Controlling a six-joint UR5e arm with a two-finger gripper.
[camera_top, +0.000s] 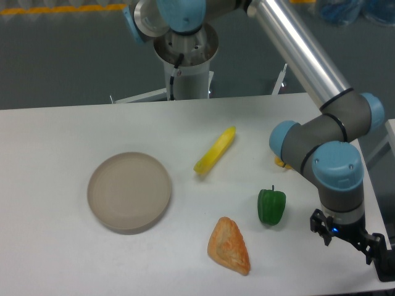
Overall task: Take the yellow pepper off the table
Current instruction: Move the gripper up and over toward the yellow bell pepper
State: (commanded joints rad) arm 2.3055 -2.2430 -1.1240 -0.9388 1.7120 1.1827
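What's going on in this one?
A single robot arm is bent low over the right side of the white table, holding nothing. Its gripper sits near the table's front right corner; it is open. The yellow pepper is almost wholly hidden behind the arm's elbow, only a sliver showing. Also on the table are a green pepper, a long yellow piece, an orange pastry-like piece and a beige plate.

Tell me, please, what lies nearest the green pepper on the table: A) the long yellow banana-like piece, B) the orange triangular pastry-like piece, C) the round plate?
B: the orange triangular piece lies just below and left of the green pepper; the long yellow piece and the plate are farther.
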